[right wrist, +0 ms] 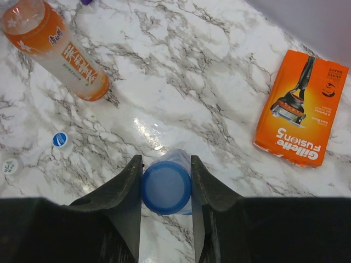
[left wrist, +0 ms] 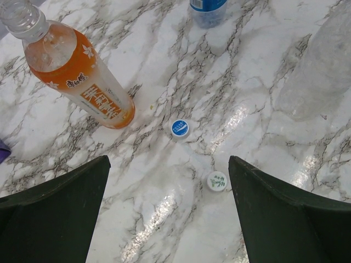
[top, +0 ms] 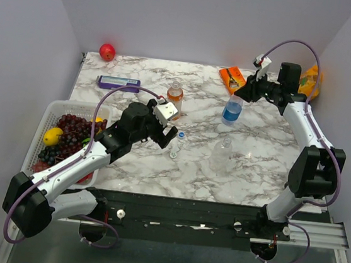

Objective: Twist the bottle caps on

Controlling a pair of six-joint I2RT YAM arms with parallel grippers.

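My right gripper [right wrist: 166, 171] is opening around the solid blue cap [right wrist: 166, 187], which sits on top of the blue-labelled bottle [top: 231, 112] at the back right of the marble table. My left gripper [left wrist: 168, 178] is open and empty, hovering over the table [left wrist: 164, 230]. A whitish cap with a blue top [left wrist: 180, 128] lies ahead of it. A whitish cap with green print [left wrist: 216, 181] lies just inside its right finger [left wrist: 285, 219]. The orange-liquid bottle [left wrist: 82, 76] stands uncapped at the left. The all-clear bottle [top: 223, 151] stands right of the caps.
A white basket [top: 52, 108] of grapes and fruit sits at the left edge. A purple box [top: 119, 83] and a red apple [top: 107, 52] lie at the back left. An orange razor box [right wrist: 301, 107] and a yellow-orange pouch [top: 309, 80] lie at the back right.
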